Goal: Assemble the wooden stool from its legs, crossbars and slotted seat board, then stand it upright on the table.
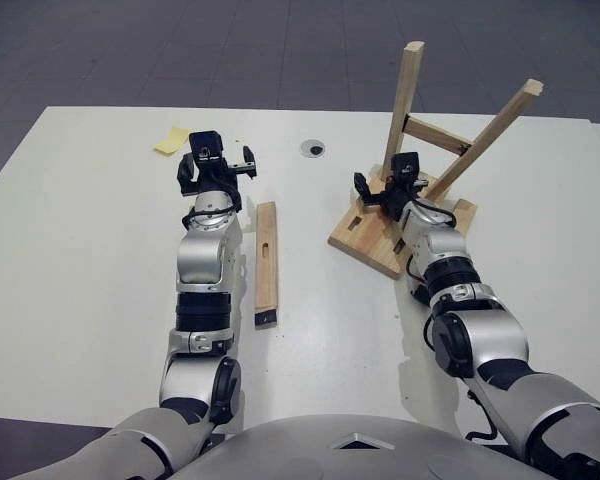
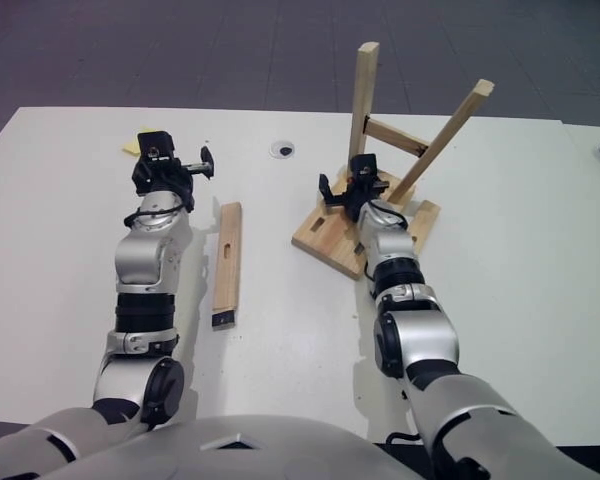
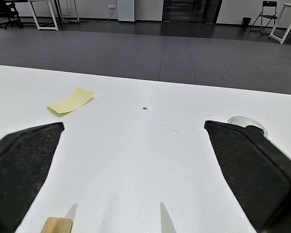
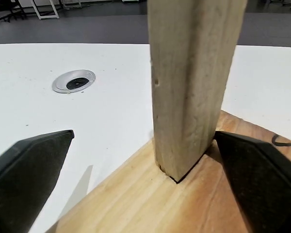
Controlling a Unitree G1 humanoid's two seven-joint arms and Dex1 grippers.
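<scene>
The slotted seat board lies flat at the centre right of the table. Two wooden legs rise from it, leaning apart, and a crossbar joins them. My right gripper is open at the foot of the left leg, which stands between its fingers on the board. A loose slotted leg lies on the table left of the board. My left gripper is open and empty above the table, left of that leg's far end.
A yellow sticky note lies beyond my left gripper. A round cable grommet is set in the table between the two grippers. The table's far edge is close behind the stool parts, and bare tabletop lies to the left and front.
</scene>
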